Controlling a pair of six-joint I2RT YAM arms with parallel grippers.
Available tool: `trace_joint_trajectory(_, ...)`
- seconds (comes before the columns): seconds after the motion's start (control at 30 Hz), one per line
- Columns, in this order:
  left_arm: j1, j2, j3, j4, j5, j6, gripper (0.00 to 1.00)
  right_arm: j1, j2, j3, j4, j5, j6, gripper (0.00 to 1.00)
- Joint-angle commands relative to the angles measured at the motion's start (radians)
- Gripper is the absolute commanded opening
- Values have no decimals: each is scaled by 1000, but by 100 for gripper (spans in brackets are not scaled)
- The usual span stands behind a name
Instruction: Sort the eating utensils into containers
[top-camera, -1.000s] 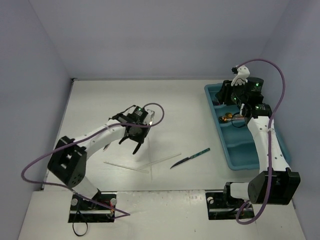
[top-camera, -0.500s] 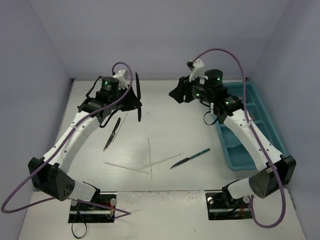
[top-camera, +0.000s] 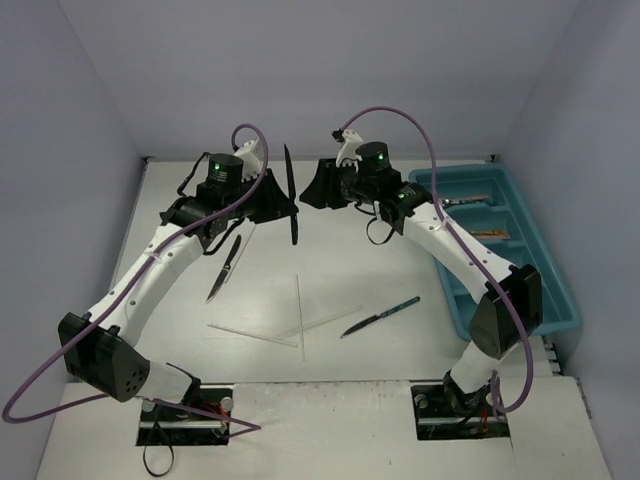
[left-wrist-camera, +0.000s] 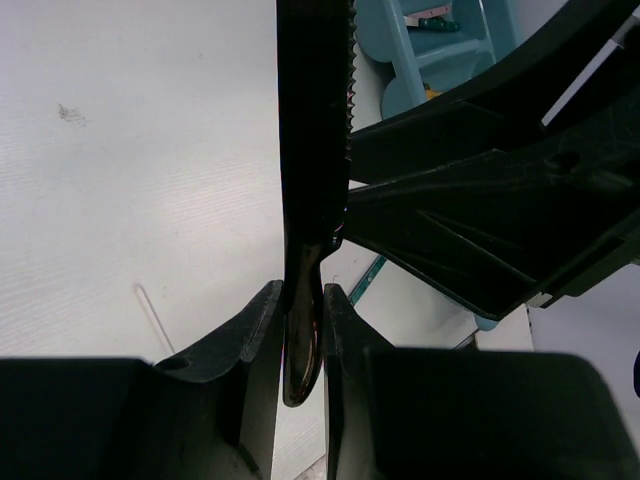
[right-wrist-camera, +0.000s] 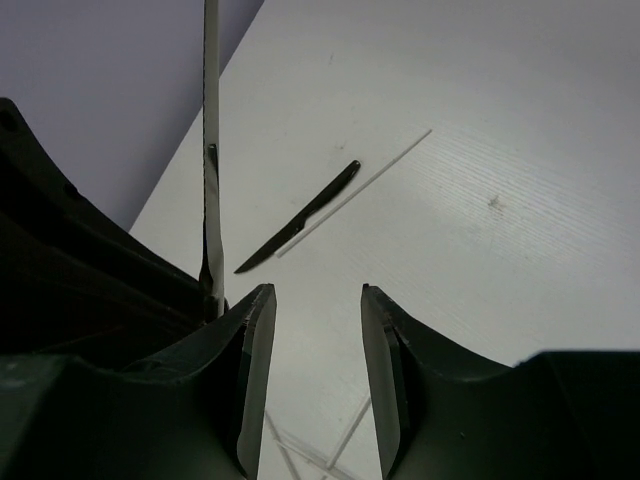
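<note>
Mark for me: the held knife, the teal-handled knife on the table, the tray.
held knife (left-wrist-camera: 316, 120), left wrist view, on the serrated blade.
teal-handled knife (top-camera: 402, 305), top external view, on the handle.
tray (top-camera: 456, 312), top external view, on the left wall.

**Catalogue entry: twin-arm table robot, bodywork only**

- Left arm (top-camera: 150, 275): smooth white moulded link shells between blocky matt-black joint housings.
- Right arm (top-camera: 470, 255): matching white shells and black housings.
- Left purple cable (top-camera: 247, 127) and right purple cable (top-camera: 390, 109): one thick glossy lead per arm, looped loosely outside the shells.
- Green indicator lights (top-camera: 212, 164): small lit dots on the black motors near each wrist.
- White bracket (top-camera: 347, 150): small angular fitting on top of the right wrist.
- Black base plates (top-camera: 190, 430): flat and rectangular with round silver bolt heads, one under each arm.
- Left gripper (left-wrist-camera: 298, 300) and right gripper (right-wrist-camera: 315, 300): each has two black plastic fingers (right-wrist-camera: 385, 350) with flat inner faces and bevelled, tapering tips.
</note>
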Motion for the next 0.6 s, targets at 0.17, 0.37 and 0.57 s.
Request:
trace_joint_trajectory(0.17,-17,-50,-6,83,10,7,0,9,-33,73,114,-27,83,34)
trace_joint_trajectory(0.37,-17,-40,-16,82,0,9,0,21,-72,48,124,-26,57,33)
trace_joint_trajectory(0.57,-19,-35,-9,78,-9,22,0,22,-81,41,126,-33,54,32)
